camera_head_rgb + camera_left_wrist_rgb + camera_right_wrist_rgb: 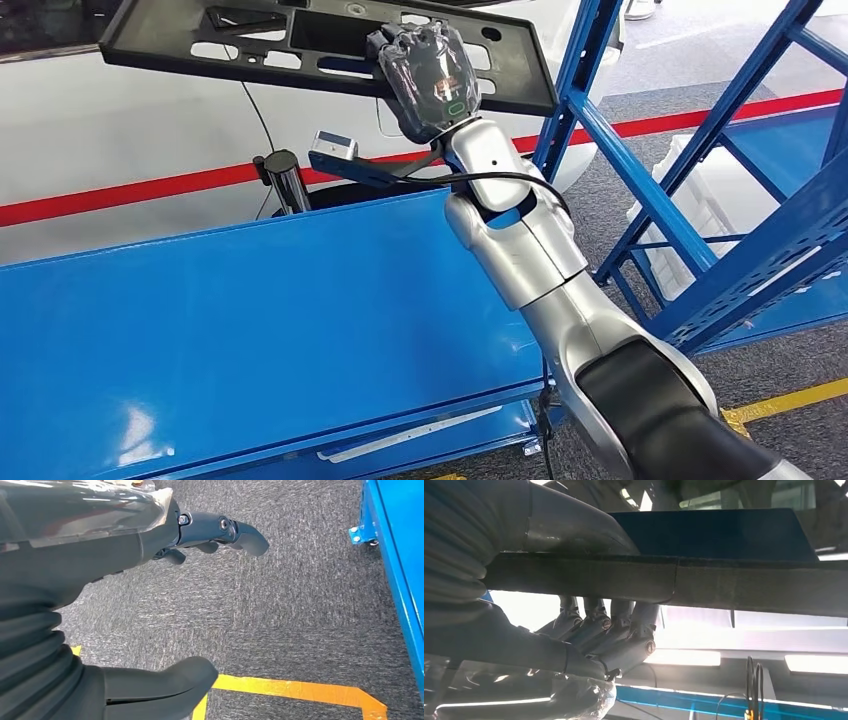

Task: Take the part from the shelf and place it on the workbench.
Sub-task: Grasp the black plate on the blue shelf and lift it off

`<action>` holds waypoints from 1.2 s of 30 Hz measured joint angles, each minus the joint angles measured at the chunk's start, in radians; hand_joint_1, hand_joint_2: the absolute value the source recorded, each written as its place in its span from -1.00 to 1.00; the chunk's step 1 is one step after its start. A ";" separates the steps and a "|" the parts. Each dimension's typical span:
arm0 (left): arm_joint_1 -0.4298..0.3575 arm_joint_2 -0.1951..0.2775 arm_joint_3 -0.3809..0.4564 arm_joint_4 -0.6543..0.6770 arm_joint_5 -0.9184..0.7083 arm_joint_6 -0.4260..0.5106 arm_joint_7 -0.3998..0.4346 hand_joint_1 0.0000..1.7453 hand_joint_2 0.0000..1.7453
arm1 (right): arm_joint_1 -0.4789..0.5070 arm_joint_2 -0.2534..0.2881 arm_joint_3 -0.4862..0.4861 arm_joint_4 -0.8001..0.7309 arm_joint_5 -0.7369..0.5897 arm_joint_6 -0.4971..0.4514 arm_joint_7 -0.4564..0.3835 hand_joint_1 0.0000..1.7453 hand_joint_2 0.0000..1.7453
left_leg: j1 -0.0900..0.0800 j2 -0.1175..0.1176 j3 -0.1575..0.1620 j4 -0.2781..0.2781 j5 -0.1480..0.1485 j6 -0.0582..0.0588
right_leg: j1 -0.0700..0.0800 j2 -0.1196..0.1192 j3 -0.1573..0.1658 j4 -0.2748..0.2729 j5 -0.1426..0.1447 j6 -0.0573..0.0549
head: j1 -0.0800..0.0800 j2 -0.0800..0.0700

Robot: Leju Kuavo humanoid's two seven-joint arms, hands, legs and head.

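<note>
The right hand [432,75] grips the part [250,45], a long flat black plastic panel pierced with slots and holes, holding it aloft beyond the blue workbench's [250,330] far edge. The left hand [150,540] hangs above the carpet, fingers apart, holding nothing.

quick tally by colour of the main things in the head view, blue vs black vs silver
blue: 2, the flat blue metal workbench top and the blue steel shelf frame
black: 1, the long black plastic part with cut-outs
silver: 1, the right arm, whose right hand grips the part
total: 4
</note>
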 joint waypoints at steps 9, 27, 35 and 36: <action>0.000 0.001 0.000 0.000 0.002 0.001 -0.012 -1.00 1.00 | -0.008 -0.012 0.014 -0.037 -0.033 0.007 0.000 1.00 1.00 | 0.000 0.000 0.000 0.000 0.000 0.000 | 0.000 0.000 0.000 0.000 0.000 0.000 | 0.000 0.000; 0.000 0.006 0.000 0.000 -0.035 -0.019 -0.007 -1.00 1.00 | -0.009 -0.062 0.039 -0.169 -0.518 0.212 -0.010 1.00 1.00 | -0.002 0.000 -0.003 0.006 -0.006 0.009 | -0.005 0.000 0.000 -0.001 0.000 0.001 | 0.000 0.000; -0.005 0.003 -0.001 0.000 -0.042 -0.018 -0.003 -1.00 1.00 | 0.002 -0.033 0.121 -0.066 -0.480 0.202 0.010 1.00 1.00 | 0.008 0.008 0.013 -0.029 0.022 0.035 | -0.003 -0.005 -0.061 0.139 -0.078 0.005 | 0.003 0.000; -0.006 0.003 -0.001 0.000 -0.040 -0.017 0.000 -1.00 1.00 | 0.005 -0.028 0.131 -0.047 -0.478 0.202 0.010 1.00 1.00 | 0.008 0.008 0.012 -0.029 0.023 0.036 | -0.006 -0.005 -0.091 0.212 -0.108 0.004 | 0.004 0.000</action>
